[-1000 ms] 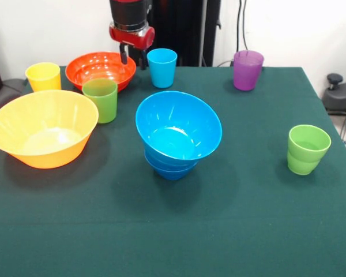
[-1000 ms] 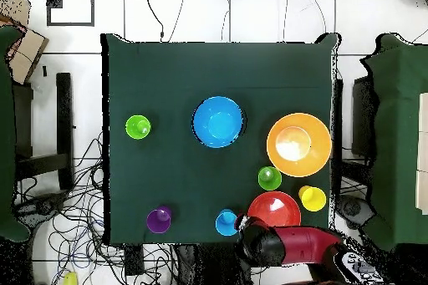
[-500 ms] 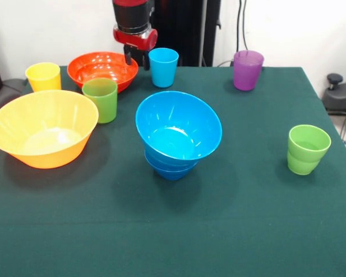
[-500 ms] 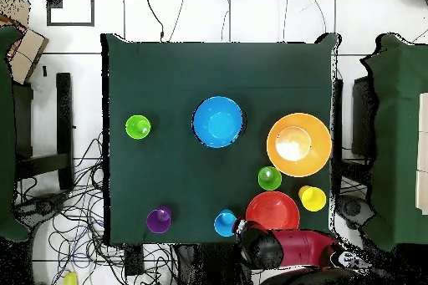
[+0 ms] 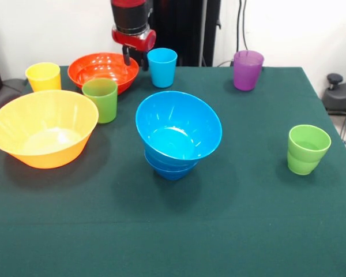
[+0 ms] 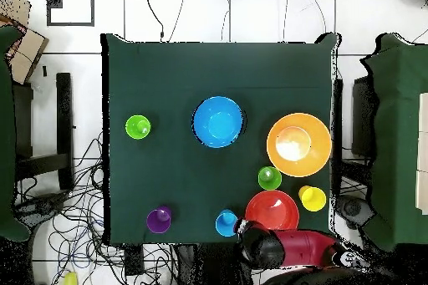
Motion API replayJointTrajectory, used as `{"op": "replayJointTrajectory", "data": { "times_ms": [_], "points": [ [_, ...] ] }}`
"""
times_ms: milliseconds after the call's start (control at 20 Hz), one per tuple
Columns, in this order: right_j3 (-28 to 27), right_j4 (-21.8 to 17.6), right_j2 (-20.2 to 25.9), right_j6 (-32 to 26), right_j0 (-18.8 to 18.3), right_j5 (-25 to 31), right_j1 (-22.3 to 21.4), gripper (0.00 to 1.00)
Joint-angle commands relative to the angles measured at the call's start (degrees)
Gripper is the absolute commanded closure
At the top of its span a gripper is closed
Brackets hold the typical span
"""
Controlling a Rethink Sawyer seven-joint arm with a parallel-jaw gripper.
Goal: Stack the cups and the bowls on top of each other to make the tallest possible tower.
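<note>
Gripper hangs over the right rim of the orange-red bowl, light blue cup just beside it; whether it grips the rim I cannot tell. The blue bowl tower stands mid-counter, nearer the camera, with open cloth around it.

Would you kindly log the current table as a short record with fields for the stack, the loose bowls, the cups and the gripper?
stack: big light blue bowl nested on smaller blue bowls, mid-table
loose bowls: yellow-orange bowl at the front view's left; orange-red bowl behind it
cups: yellow cup; green cup in front of the orange-red bowl; light blue cup; purple cup; second green cup apart at the right
gripper: gripper at the orange-red bowl's rim, beside the light blue cup; grip unclear
</note>
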Motion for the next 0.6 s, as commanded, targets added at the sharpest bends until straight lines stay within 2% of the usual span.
{"op": "replayJointTrajectory", "data": {
  "times_ms": [50, 600],
  "points": [
    [-8.5, -3.9, 3.6, -1.9, -0.3, -2.3, 3.4, 0.00],
    [-9.5, -3.7, 4.3, -2.3, -0.2, -1.3, 3.1, 0.00]
  ]
}}
